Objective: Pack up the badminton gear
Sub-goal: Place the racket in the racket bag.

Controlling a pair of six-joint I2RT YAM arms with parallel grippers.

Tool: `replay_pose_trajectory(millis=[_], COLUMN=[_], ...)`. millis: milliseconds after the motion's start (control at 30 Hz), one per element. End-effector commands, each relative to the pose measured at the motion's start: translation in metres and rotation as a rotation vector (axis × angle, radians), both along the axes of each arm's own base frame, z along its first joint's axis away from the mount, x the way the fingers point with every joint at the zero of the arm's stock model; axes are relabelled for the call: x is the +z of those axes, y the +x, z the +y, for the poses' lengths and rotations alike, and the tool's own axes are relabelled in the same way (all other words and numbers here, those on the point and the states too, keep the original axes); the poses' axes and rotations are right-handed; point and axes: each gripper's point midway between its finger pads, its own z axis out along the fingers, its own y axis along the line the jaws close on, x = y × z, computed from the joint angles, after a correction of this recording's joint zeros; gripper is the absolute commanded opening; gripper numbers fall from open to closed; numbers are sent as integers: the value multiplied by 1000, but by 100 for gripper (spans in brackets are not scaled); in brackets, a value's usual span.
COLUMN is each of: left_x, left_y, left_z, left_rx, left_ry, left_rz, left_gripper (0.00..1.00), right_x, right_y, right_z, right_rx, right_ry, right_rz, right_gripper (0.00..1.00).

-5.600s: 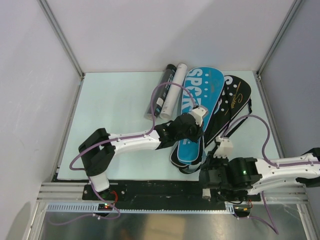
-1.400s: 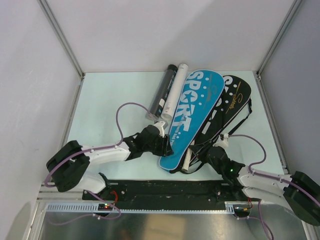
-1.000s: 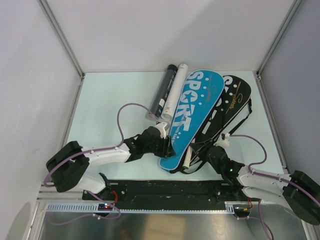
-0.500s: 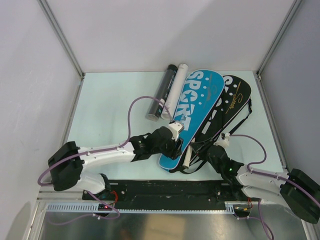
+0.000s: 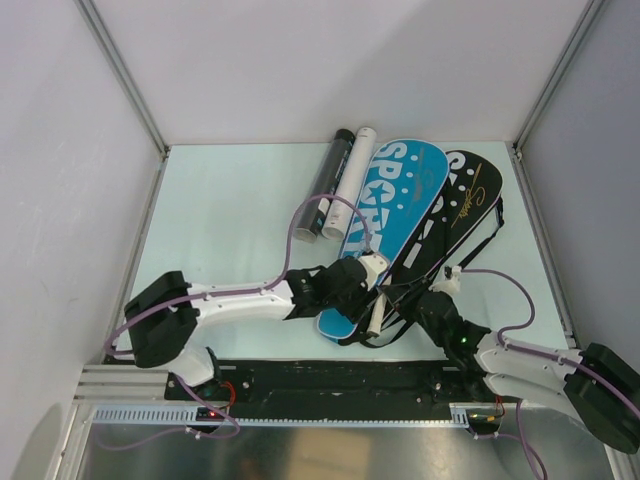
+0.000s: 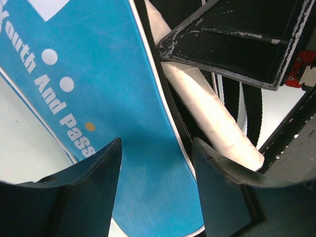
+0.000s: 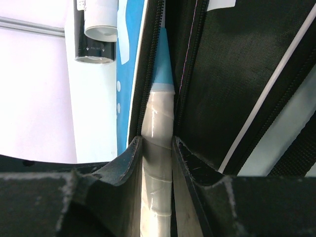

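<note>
The blue "SPORT" bag point(image 5: 400, 205) lies slantwise across the black racket bag point(image 5: 468, 195). A white-wrapped racket handle point(image 5: 376, 318) sticks out between the two bags at their near end. My right gripper point(image 5: 396, 304) is shut on this handle point(image 7: 157, 118), its fingers point(image 7: 134, 153) pressed to both sides of the grip tape. My left gripper point(image 5: 362, 295) hovers open over the blue bag's near tip point(image 6: 148, 187), with only the blue cover between its fingers point(image 6: 108, 163). The handle point(image 6: 212, 111) lies just right of it. A black tube point(image 5: 324, 197) and a white tube point(image 5: 350, 185) lie left of the bags.
The black bag's straps point(image 5: 490, 235) trail toward the right side. The tubes' open ends point(image 7: 98, 34) point toward my right wrist camera. White walls and metal posts close the table in on three sides, and the arm bases stand along the near rail point(image 5: 320, 380).
My left gripper has moved right along the blue bag's near end and opened wider. The right gripper has stayed shut on the handle.
</note>
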Motion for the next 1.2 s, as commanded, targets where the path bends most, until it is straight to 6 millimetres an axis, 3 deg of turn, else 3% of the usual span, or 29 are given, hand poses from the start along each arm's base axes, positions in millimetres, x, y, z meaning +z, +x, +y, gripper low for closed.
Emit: replay_pose_trajectory(millis=[0,133,200,367,433,567,800,1067,1167], left_x=[2,-10,-9,12,30,58,80,74,75], left_y=[4,4,5,5,2,-13,-35,-46,-53], left_z=[-15,-18,-20,-21,-22,-32,-47,-55,-62], left_rx=[-58,-63,-65,-33,-25,-47,-79,-76,-82], left_ry=[29,66,68,36,-13,-129,-257,-312,-345], left_rz=[-60,-66,-72,-85,-81,-14,97,178,230], left_gripper=[63,59,51,12,3,0,0,0,0], right_x=[11,9,9,11,14,30,51,67,61], right_y=[4,4,3,6,9,18,32,43,47], right_z=[-1,-1,0,0,-3,-3,4,-2,-5], right_rx=[-1,7,14,14,1,-14,-10,-35,-60], right_ry=[7,3,6,22,37,85,105,129,100], right_rz=[-45,-40,-41,-40,-43,-78,-127,-186,-186], right_gripper=[24,24,25,25,25,25,24,26,27])
